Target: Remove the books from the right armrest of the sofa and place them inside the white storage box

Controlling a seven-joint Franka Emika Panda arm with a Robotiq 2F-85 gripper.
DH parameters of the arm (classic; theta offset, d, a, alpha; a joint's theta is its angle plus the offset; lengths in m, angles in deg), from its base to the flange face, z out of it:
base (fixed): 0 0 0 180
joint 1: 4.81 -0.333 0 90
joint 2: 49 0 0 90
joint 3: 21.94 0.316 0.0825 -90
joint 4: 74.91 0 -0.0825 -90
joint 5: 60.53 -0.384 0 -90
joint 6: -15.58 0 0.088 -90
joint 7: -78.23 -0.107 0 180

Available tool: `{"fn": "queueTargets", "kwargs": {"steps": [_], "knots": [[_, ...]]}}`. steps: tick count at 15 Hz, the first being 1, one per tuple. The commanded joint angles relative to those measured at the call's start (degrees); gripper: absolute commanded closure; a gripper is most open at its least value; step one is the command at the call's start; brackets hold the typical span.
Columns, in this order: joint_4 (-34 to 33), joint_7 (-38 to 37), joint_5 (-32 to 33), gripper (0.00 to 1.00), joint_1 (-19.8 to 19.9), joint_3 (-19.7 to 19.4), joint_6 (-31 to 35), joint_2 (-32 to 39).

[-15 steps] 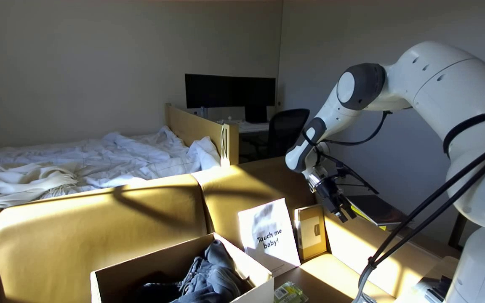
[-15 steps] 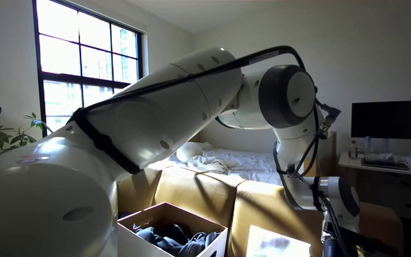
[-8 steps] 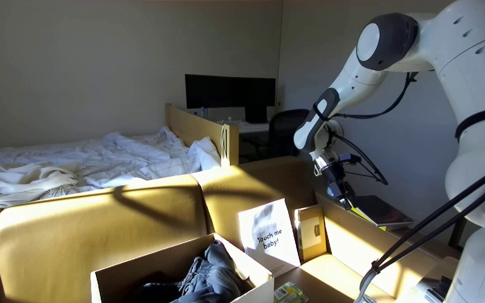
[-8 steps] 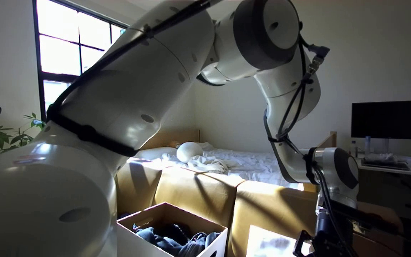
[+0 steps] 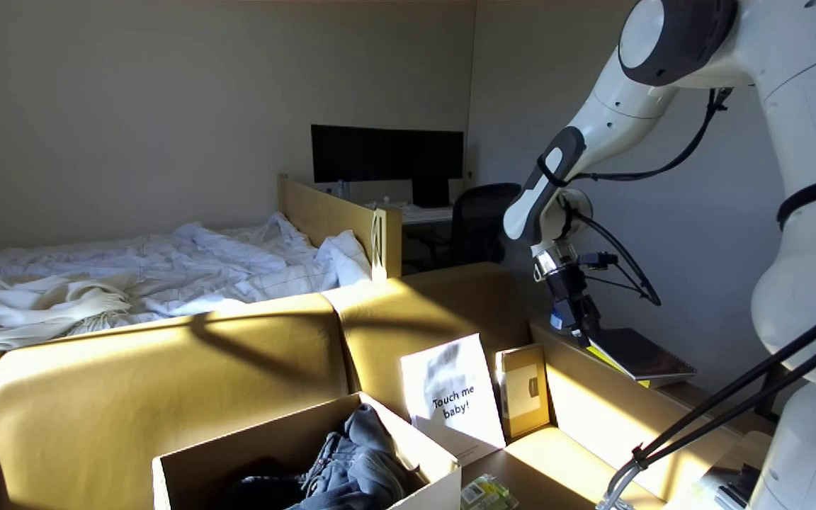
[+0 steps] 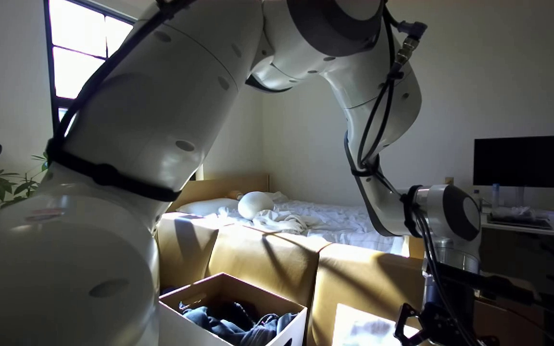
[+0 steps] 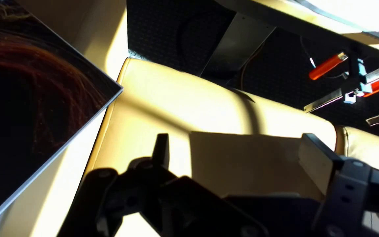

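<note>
Lying farthest left of the pincer [image 7: 239,153] in an exterior view, beyond the long mustard-yellow upholstered sofa [image 5: 160,404], is a rumpled white-sheeted bed [image 5: 217,262]. Lower and also left stands the large rectangular cream-white storage box [image 5: 443,496], dark blue-grey cloth [image 5: 358,467] inside it. Nearer the pincer, also on its left, a white rectangular panel [image 5: 452,397] printed "Touch me baby!" and a flat tan case [image 5: 524,391] stand before the backrest [image 5: 408,312]. The pincer's jaws are spread wide, gripping nothing. Just right of and below it, outside the jaws, a dark-covered flat rectangular book [image 5: 642,353], bright yellow showing beneath, rests on the sofa's right padded armrest [image 5: 613,414].
</note>
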Motion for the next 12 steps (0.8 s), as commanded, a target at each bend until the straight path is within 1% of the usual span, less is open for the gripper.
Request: {"fn": "queueTargets", "kwargs": {"steps": [1,4,6,7,9,12], "knots": [[11.6,-4.3,2.7,0.0,-1.9,-3.1,12.5,-9.3],[18.2,-9.1,4.7,0.0,-2.3,-6.2,21.8,-13.8],[22.2,-13.0,6.2,0.0,-2.2,-9.0,26.3,-16.2],[23.5,-14.5,7.1,0.0,-2.3,-10.0,27.5,-16.5],[25.8,-17.7,9.0,0.0,-2.5,-11.9,32.8,-15.5],[27.0,-22.7,10.8,0.0,-3.0,-13.6,40.6,-11.7]]}}
